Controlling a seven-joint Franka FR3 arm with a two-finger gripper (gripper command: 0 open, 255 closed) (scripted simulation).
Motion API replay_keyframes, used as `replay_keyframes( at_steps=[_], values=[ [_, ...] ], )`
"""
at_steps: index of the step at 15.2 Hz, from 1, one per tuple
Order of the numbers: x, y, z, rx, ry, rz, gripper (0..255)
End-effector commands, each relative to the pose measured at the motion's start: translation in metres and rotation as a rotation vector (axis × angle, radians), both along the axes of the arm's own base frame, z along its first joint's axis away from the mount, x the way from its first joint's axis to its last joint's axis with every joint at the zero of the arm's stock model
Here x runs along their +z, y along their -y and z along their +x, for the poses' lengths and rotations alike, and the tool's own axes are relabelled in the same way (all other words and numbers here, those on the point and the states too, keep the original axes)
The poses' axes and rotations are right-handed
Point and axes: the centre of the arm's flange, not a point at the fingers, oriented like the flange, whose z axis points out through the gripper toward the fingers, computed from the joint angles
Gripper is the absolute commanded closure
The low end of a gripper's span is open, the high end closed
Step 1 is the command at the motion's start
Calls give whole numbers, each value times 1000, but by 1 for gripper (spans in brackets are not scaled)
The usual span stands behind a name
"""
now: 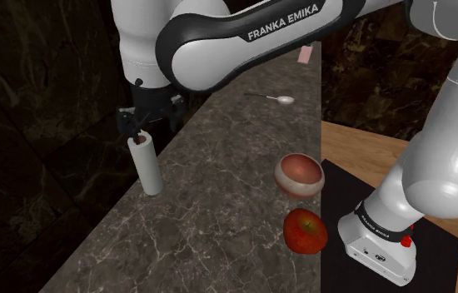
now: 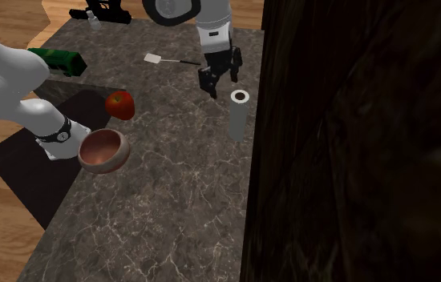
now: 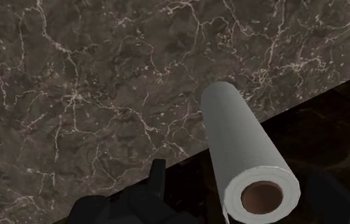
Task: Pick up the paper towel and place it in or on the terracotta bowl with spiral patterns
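Terracotta bowl (image 1: pixel 299 173) near apple (image 1: pixel 305 230); paper towel (image 1: pixel 147 166) upright, apart.

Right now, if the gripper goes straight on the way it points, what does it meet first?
The upright paper towel roll: its top end lies between the open fingers of the gripper, so they would probably straddle it before reaching the countertop. Clearance is hard to judge; a finger might clip the roll.

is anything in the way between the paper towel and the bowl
Nothing visible does. Bare counter lies between the paper towel and the bowl; the apple sits beside the bowl, off that line.
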Motion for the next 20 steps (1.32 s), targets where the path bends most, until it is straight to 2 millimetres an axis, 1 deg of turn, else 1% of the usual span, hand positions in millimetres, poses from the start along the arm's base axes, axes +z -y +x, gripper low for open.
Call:
replay_keyframes(
  at_steps=[1, 2, 10, 17, 18, 20],
  values=[
    [-8, -22, 10, -3, 4, -1, 0],
    [-10, -29, 13, -4, 5, -1, 0],
    [-49, -29, 20, -4, 5, -1, 0],
    [-49, -29, 20, -4, 5, -1, 0],
    [-49, -29, 20, -4, 5, -1, 255],
    [-49, -29, 20, -4, 5, -1, 255]
  ],
)
